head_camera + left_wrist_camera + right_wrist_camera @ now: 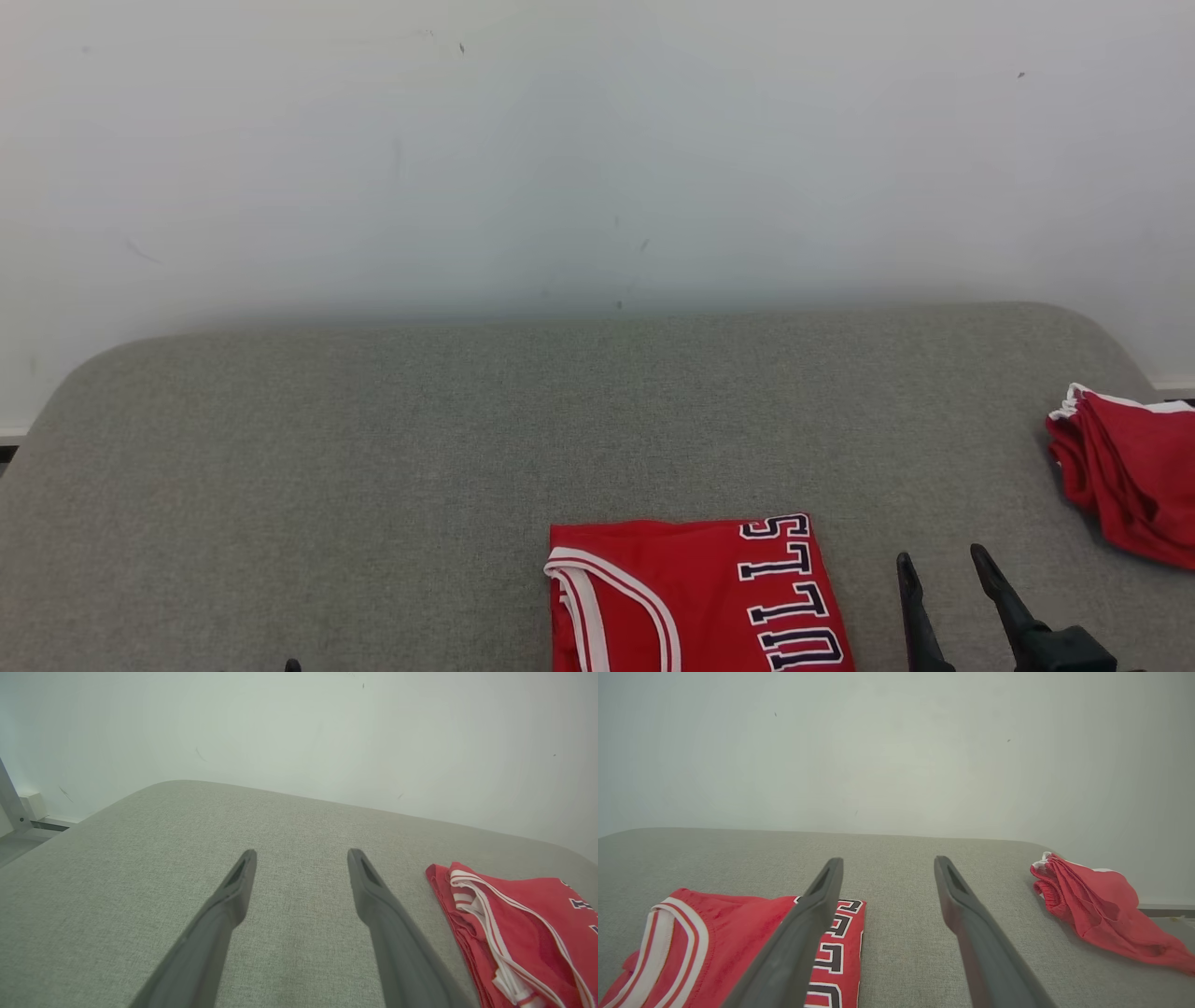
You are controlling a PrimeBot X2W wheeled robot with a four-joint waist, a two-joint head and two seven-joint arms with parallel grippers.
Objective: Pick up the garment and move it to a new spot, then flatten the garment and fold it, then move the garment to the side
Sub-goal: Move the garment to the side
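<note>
**A:** Where does the garment sit right now?

**B:** The red knit jersey with white trim and dark block lettering (691, 597) lies folded into a neat rectangle. It is at the near edge of the grey fabric-covered desk (373, 467), about the middle, with the lettering facing up.

**A:** And the arms?

**B:** The right end effector (941, 556) hovers just beside the jersey's right edge, fingers spread wide and holding nothing. The left end effector (302, 854) is equally wide and empty. It is over bare fabric near the jersey's left side.

**A:** Why one on each side?

**B:** My reading is that the fold is done and only the move to the side remains. With an arm on either flank, both edges can be taken together, so the stack travels as one piece.

**A:** What is the red heap at the far right?

**B:** It is a crumpled red cloth with white edging (1125, 467), near the desk's right rim and well apart from the jersey. I cannot tell what kind of garment it is. It is probably parked there to leave the middle open for folding.

**A:** Any risk?

**B:** In the left wrist view, the layered armhole edges look loose. A pinch from one side alone could peel the top layer open.
</note>
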